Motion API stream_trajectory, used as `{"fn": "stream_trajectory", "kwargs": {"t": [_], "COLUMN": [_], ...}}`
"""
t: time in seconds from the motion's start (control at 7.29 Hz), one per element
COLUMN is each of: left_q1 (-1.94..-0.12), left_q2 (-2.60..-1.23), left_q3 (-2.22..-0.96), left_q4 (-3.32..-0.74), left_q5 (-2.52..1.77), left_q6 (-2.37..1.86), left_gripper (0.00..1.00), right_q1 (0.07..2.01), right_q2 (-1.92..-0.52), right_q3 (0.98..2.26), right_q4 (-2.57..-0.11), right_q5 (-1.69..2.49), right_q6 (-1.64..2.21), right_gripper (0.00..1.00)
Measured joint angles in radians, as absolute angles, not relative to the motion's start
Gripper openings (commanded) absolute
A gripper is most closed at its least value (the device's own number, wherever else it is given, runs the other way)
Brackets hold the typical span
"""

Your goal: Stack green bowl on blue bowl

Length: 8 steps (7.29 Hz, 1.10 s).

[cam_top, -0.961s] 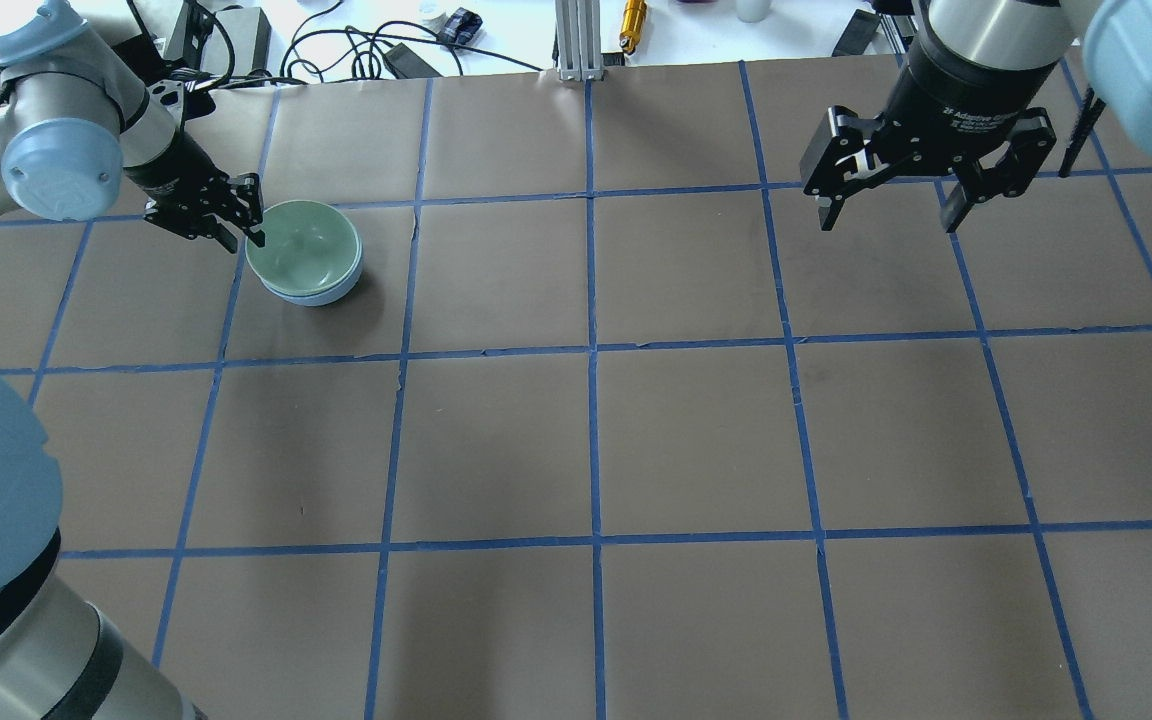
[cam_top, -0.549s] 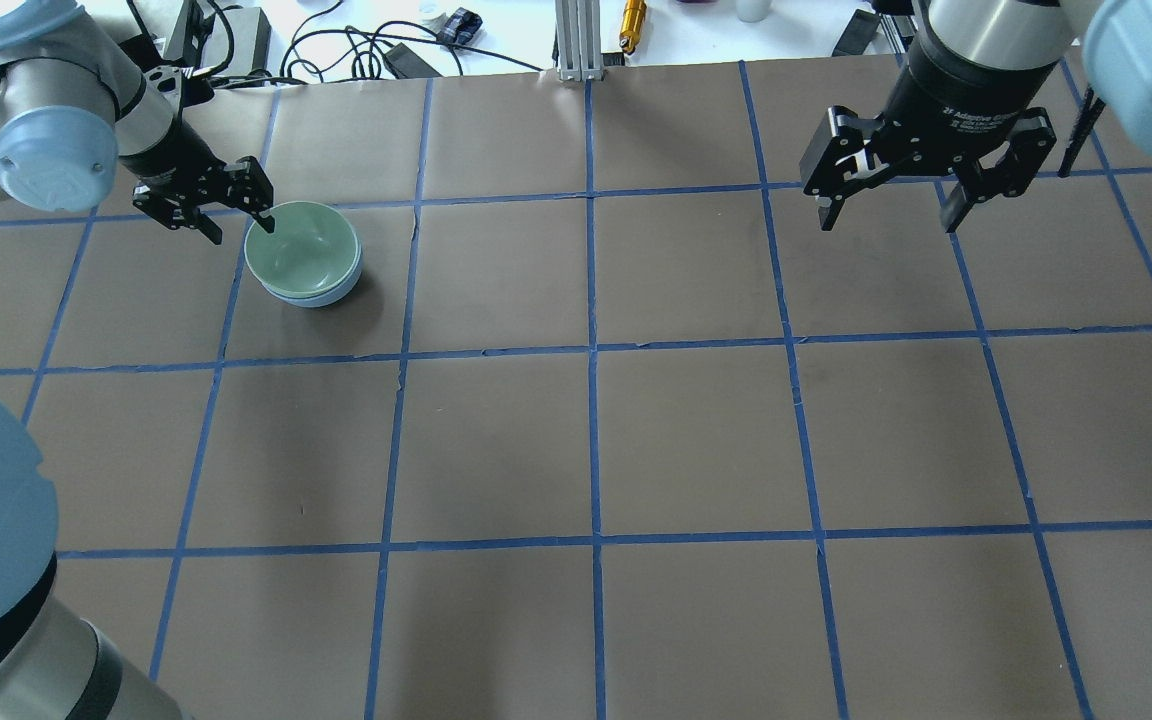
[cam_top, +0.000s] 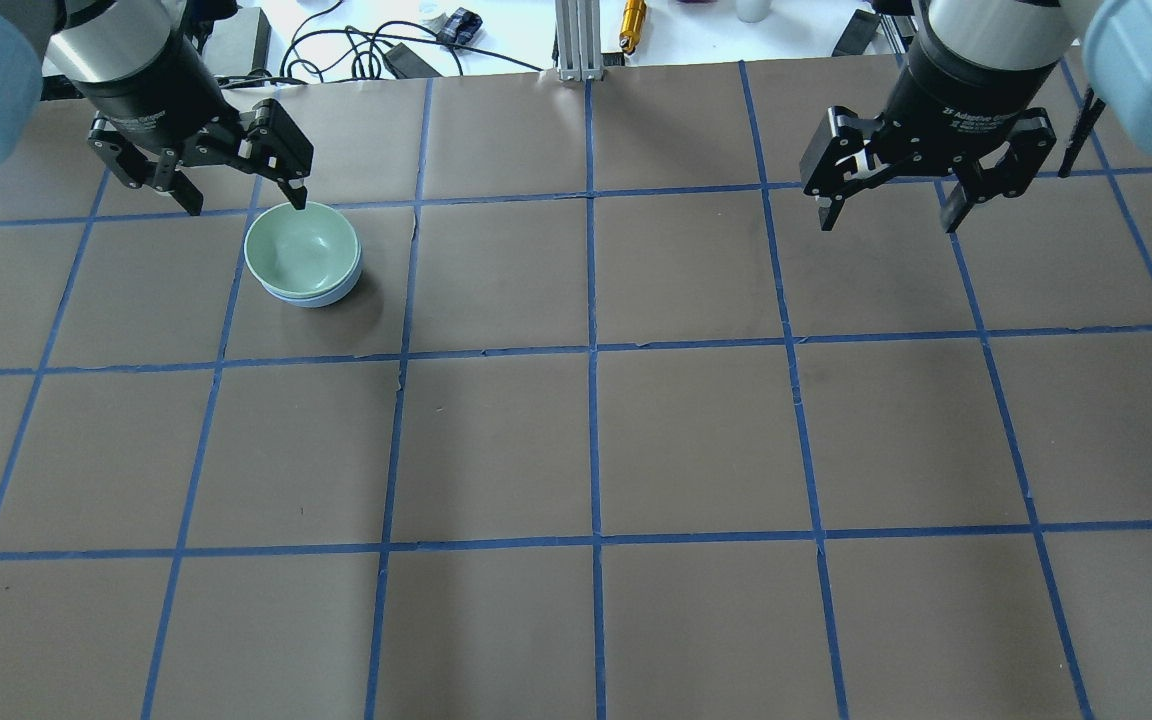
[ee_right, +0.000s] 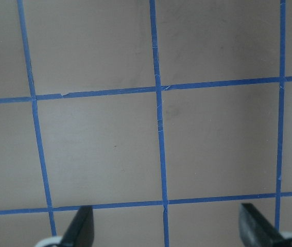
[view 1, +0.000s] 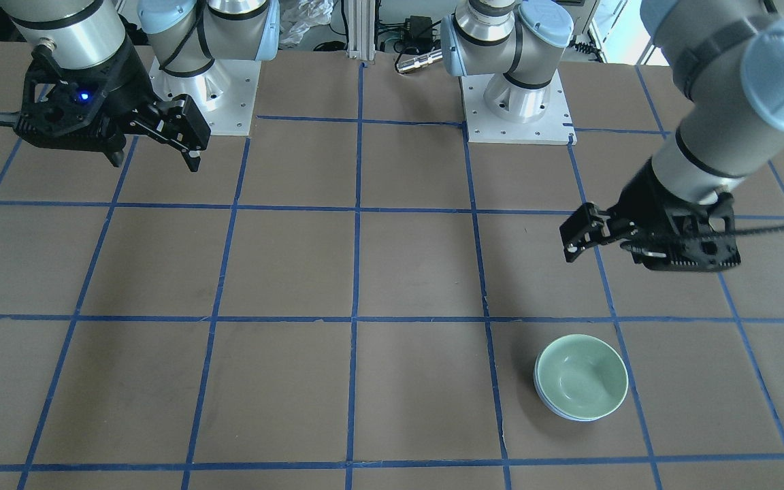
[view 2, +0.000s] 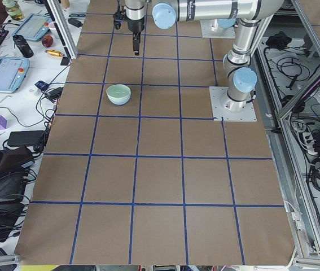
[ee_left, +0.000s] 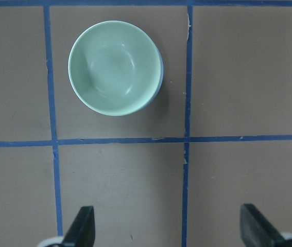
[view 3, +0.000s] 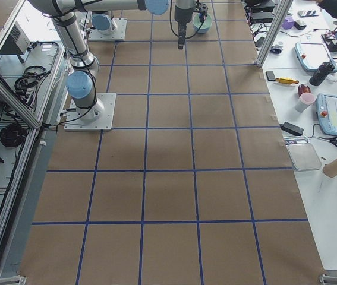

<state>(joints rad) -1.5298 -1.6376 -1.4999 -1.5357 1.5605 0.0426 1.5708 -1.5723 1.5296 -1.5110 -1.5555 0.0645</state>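
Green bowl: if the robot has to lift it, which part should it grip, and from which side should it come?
Probably the rim, from straight above, one finger inside and one outside. The green bowl sits upright with its opening up, nested in the blue bowl, which covers its lower wall, so only the rim is free.

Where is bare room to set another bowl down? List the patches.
Crowded: only the far-left square, green bowl in blue bowl, left pincer open nearby. Free: table squares from there to the right pincer, and rows nearer the robot.
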Motion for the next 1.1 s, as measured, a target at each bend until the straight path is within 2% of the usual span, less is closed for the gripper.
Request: {"fn": "stream_trajectory", "kwargs": {"t": [0.27, 1.1], "left_q1": [-1.598, -1.612], "left_q2": [-1.596, -1.578], "left_q3": [-1.504, -1.503], "left_q4": [-1.559, -1.573], "left_q5": [1.568, 1.570], "left_q6": [-0.016, -0.028], "left_gripper": [1.00, 1.00], "right_q1": [1.571, 1.571], "right_q2": [-1.572, -1.572], "right_q3": [1.529, 1.529], "right_q4": [-1.511, -1.511], "right_q5": [-1.555, -1.555], "right_q6": [0.064, 0.064], "right_gripper": [1.00, 1.00]}}
